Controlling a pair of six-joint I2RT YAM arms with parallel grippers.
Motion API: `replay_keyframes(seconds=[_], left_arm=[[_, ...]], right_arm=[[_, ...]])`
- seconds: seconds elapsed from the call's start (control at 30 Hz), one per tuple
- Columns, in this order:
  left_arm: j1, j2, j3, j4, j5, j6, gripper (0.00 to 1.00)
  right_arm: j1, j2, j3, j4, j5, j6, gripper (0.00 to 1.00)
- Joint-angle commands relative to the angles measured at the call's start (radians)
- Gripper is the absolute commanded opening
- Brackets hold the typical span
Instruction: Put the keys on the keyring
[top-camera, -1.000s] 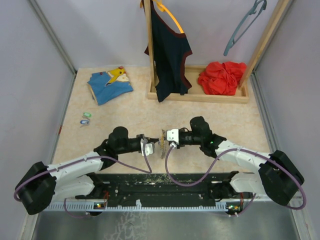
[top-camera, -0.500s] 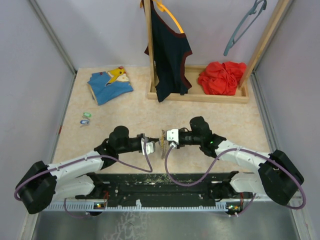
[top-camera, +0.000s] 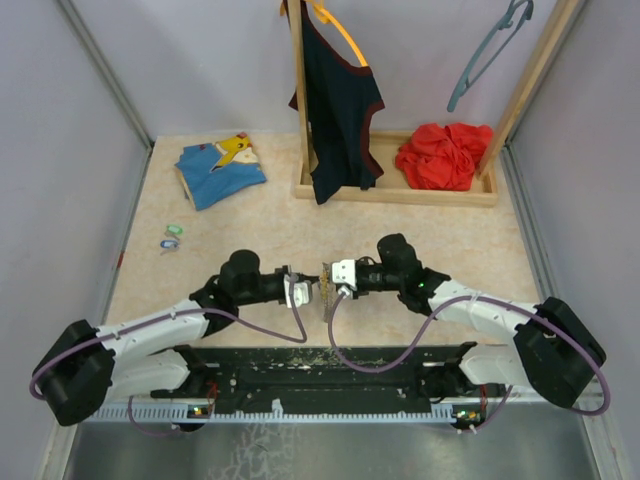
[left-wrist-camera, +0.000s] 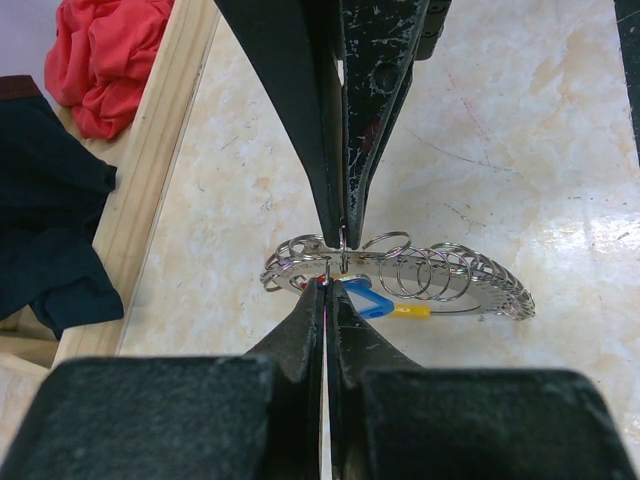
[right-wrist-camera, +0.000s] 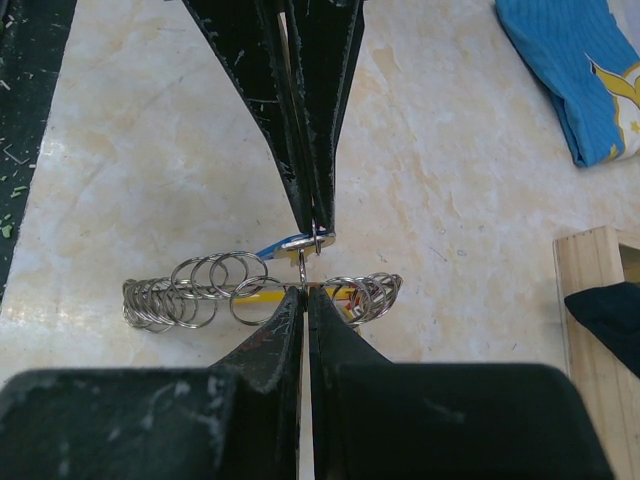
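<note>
Noting my left gripper (left-wrist-camera: 327, 288) and right gripper (right-wrist-camera: 303, 290) meeting tip to tip, each clamped tight on the keyring (left-wrist-camera: 430, 275), I log the blue and mint keys (top-camera: 172, 237) lying well apart, to its far left.

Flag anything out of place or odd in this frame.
The keys lie loose near the left edge of the table, far from the keyring, which the left fingers and right fingers pinch mid-table. Otherwise nothing stands out.
</note>
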Motion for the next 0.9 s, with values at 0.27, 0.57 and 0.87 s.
replay_keyframes(seconds=[0.27,0.57,0.87], left_arm=[[-0.009,0.012,0.076,-0.117,-0.036,-0.004,0.0],[-0.009,0.021,0.097,-0.145,-0.02,-0.012,0.0],[-0.011,0.037,0.118,-0.177,-0.015,-0.017,0.0]], right_arm=[[0.007,-0.023,0.037,0.019,0.029,-0.02,0.0],[0.01,-0.015,0.042,0.026,0.023,-0.016,0.0],[0.015,-0.009,0.042,0.026,0.036,-0.018,0.0]])
